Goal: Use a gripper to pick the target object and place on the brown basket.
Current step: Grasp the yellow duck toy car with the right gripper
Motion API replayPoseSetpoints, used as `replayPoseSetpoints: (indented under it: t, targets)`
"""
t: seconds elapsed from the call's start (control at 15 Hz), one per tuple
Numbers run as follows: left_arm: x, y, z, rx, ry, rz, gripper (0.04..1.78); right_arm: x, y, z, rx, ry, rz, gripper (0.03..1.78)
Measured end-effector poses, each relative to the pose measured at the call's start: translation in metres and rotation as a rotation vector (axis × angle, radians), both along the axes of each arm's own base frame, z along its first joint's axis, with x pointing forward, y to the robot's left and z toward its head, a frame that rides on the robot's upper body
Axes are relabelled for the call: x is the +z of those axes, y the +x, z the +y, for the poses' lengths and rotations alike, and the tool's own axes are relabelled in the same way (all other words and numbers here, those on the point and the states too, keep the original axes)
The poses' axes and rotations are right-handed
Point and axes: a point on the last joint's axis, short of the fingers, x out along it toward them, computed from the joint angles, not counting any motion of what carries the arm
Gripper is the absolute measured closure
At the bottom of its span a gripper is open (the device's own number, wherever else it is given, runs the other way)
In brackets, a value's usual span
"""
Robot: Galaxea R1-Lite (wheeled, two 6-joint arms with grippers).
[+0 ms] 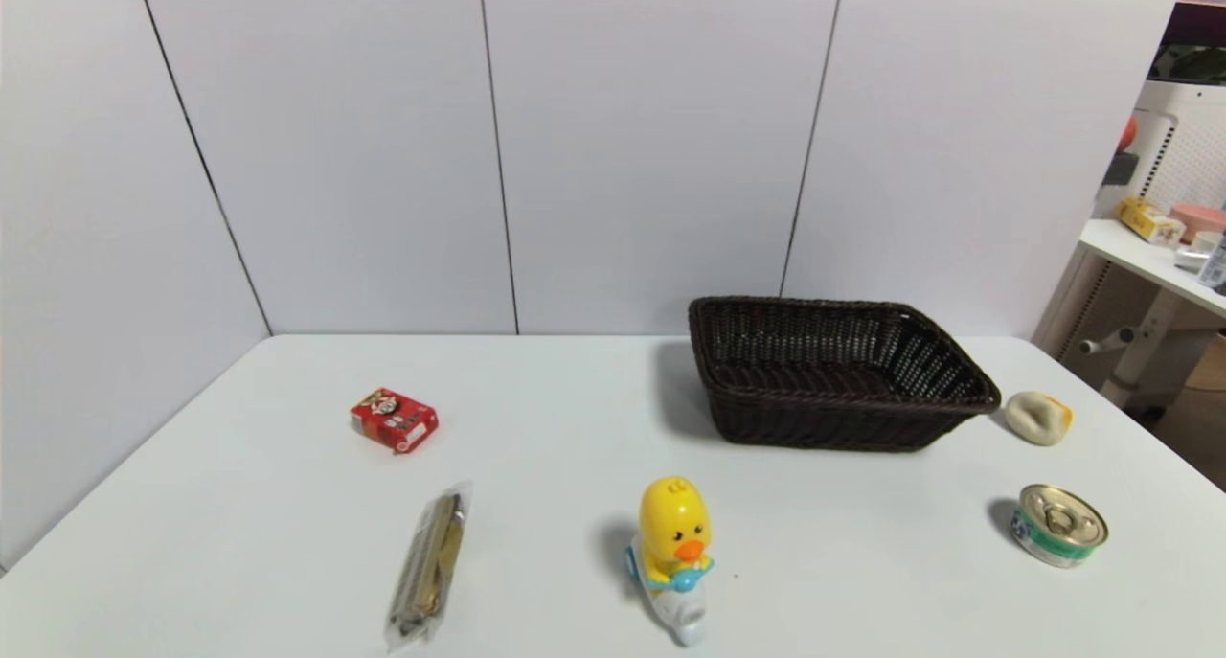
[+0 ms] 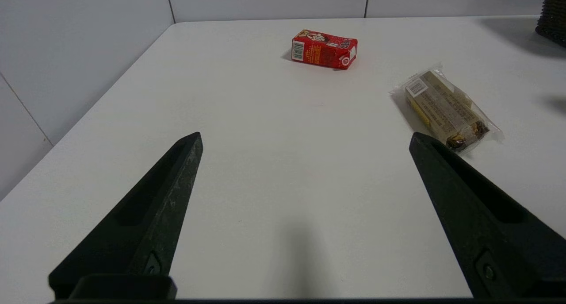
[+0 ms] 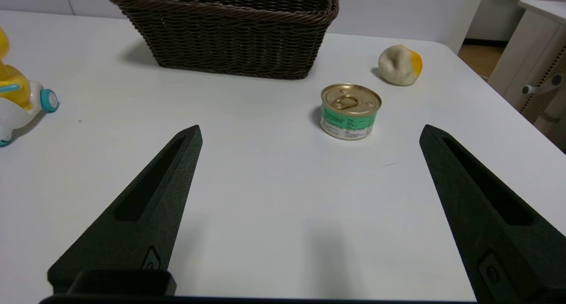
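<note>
- left gripper point(image 2: 305, 136) spread wide, holding nothing, over table point(image 1: 536, 466) near its left front corner
- right gripper point(image 3: 309, 129) spread wide, holding nothing, near right front corner
- duck toy point(image 1: 672, 555) upright at front edge, middle
- tin can point(image 1: 1058, 524) by right edge
- brown basket point(image 1: 833, 375) toward back edge, right of middle, well apart from duck
</note>
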Motion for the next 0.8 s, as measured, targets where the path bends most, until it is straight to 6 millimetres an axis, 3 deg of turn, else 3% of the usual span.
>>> replayPoseSetpoints:
  t: [0.4, 0.53, 0.8]
  targets:
    - [0.0, 0.0, 0.0, 0.0, 0.0, 0.0, 0.13, 0.008, 0.001, 0.0, 0.008, -0.019, -0.005, 0.11]
    - [0.0, 0.0, 0.0, 0.0, 0.0, 0.0, 0.13, 0.028, 0.003, 0.001, 0.063, -0.032, -0.005, 0.11]
    - [0.0, 0.0, 0.0, 0.0, 0.0, 0.0, 0.13, 0.073, 0.018, 0.005, 0.383, -0.088, 0.03, 0.11]
